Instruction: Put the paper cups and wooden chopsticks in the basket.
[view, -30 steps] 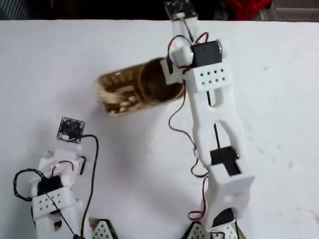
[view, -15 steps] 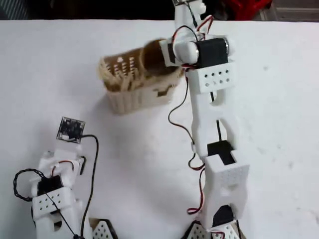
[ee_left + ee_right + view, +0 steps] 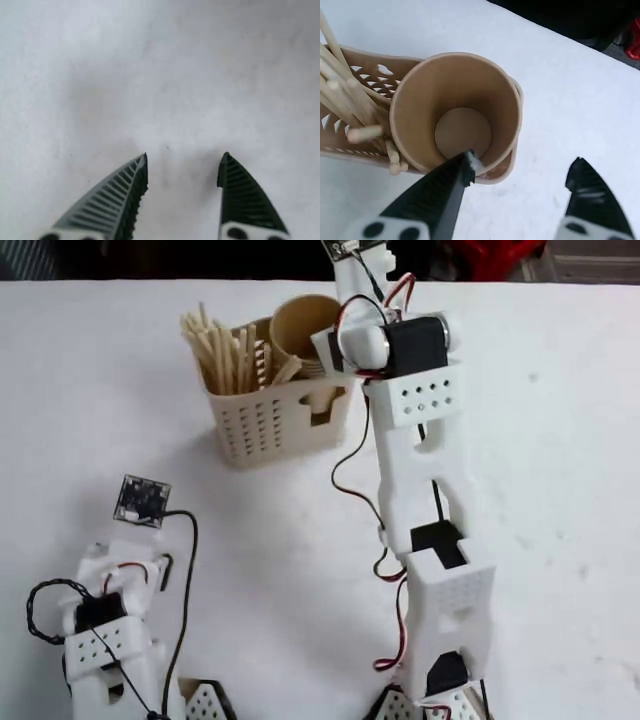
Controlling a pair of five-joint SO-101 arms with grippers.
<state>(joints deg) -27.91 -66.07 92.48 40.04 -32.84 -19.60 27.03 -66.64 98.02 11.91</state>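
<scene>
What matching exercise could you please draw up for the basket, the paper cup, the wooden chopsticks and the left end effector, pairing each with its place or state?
Things:
1. basket
2. paper cup
3. wooden chopsticks
4. left end effector

Places or states:
A. open, above bare table
B. stands in one end of the basket, mouth up
C. upright on the table, with things inside
D. lean bunched in the other end of the basket

Pairs: 1-C, 2-B, 3-D, 4-A.
</scene>
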